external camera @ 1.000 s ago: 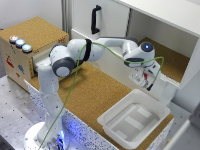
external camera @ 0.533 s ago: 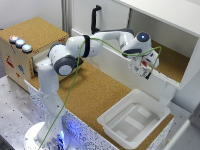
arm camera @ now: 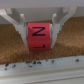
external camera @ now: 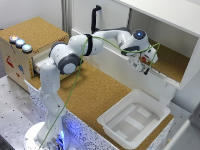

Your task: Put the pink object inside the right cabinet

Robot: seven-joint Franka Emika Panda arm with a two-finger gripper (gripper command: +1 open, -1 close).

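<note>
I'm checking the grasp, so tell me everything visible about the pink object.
The pink object is a small reddish-pink cube with a black letter, seemingly an N, on its visible face. It sits upright, pinched on two sides between the tool's pale fingers, above a cork-brown surface. In the exterior view it is just a small red patch between the fingers.

The end effector (external camera: 144, 65) has carried the pink object (arm camera: 38, 34) into the right cabinet (external camera: 172, 60).

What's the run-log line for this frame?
phase: transport | gripper: shut on pink object | position: over right cabinet cork floor | released: no
</note>
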